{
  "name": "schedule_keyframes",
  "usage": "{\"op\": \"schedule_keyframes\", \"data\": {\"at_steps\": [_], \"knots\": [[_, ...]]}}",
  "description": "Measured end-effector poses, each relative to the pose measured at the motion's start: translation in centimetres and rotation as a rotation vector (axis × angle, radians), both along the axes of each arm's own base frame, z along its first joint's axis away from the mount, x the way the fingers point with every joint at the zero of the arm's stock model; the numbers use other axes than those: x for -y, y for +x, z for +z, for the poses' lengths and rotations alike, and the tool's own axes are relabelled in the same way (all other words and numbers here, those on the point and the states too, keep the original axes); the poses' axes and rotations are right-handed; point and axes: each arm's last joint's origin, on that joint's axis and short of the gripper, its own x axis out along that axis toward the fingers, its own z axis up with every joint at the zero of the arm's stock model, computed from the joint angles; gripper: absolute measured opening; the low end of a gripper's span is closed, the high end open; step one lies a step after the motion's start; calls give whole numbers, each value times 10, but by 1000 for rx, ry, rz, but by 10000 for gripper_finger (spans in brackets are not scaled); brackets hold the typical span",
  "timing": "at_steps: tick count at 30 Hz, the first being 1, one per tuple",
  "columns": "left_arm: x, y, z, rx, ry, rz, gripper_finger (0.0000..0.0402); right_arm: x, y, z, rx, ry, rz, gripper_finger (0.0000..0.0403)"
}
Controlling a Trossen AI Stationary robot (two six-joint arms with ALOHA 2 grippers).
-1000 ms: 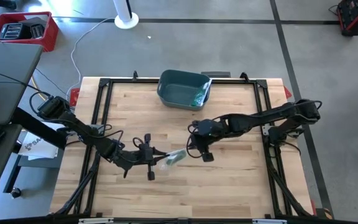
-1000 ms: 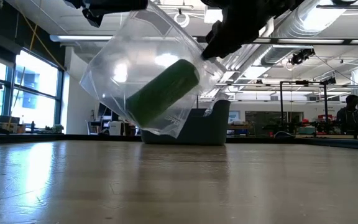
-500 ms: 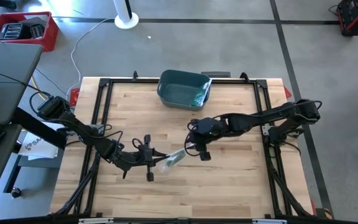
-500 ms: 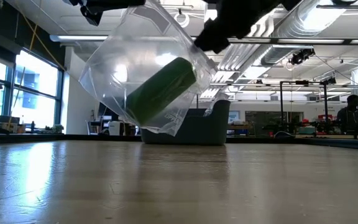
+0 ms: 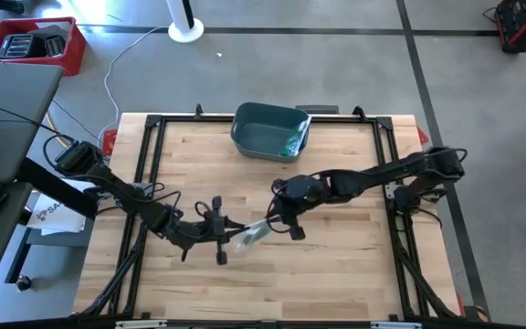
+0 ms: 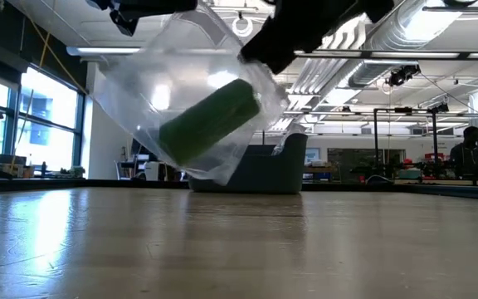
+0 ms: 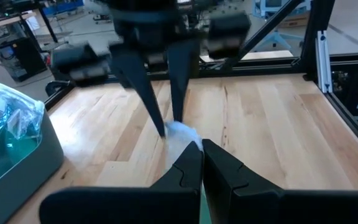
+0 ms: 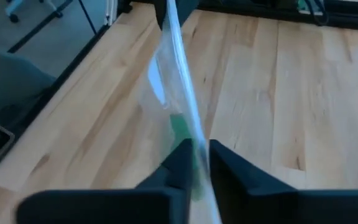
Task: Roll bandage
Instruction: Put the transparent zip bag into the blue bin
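You are working with a clear plastic bag [image 6: 185, 100] that is hanging clear of the counter [image 5: 336, 265], well in front of the blue-grey bin [image 5: 270, 131] at the counter's far edge, and the green bandage roll [image 6: 208, 120] is lying inside it, tilted, with its long axis running along the span between your two arms. The left gripper [image 5: 229, 231] is sitting at the bag's end farther from the bin's right corner, its fingers [image 7: 194, 168] pressed fully together on the plastic's edge, so that end is firmly held. The right gripper [image 5: 278, 222] is meeting the bag's opposite end, and its fingers [image 8: 182, 155] are standing only a little apart with the thin film running between them; you cannot tell from these views whether they are truly pinching it or just straddling it. The roll is lying between the two sets of fingers, nearer the right one and lower than both, so judging by that, any move to free it is turning on which end of the bag is being opened. As for containers, the bag is holding only the green roll, while the bin is holding what looks like more clear packets with something green-tinted inside [image 7: 17, 121], piled toward its right corner. Both arms are about equally close to the bag.
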Motion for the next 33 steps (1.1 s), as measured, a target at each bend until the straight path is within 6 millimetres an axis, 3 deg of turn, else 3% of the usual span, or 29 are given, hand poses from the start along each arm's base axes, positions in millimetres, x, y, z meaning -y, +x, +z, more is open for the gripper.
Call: {"op": "schedule_keyframes", "data": {"at_steps": [4,9,13,16,20,24,28,33], "knots": [[-3,2,0,-2,1,12,0,-1,12,-19,-11,-23,15,10],[-6,1,-2,-14,8,78,5,-1,14,-24,-17,-36,23,2],[-13,-12,-7,-118,49,158,37,5,7,-12,-9,-35,1,1],[-24,-30,-10,-213,18,249,67,18,-1,6,22,-31,-134,1],[-38,-51,-9,-264,-84,376,98,48,-11,33,114,-2,-417,1],[-42,-57,-9,-255,-124,431,110,93,-24,50,188,35,-754,1],[-40,-55,-10,-250,-126,428,110,143,-35,42,138,105,-966,0],[-38,-51,-17,-267,-109,431,109,190,-46,10,18,217,-1146,0]]}}
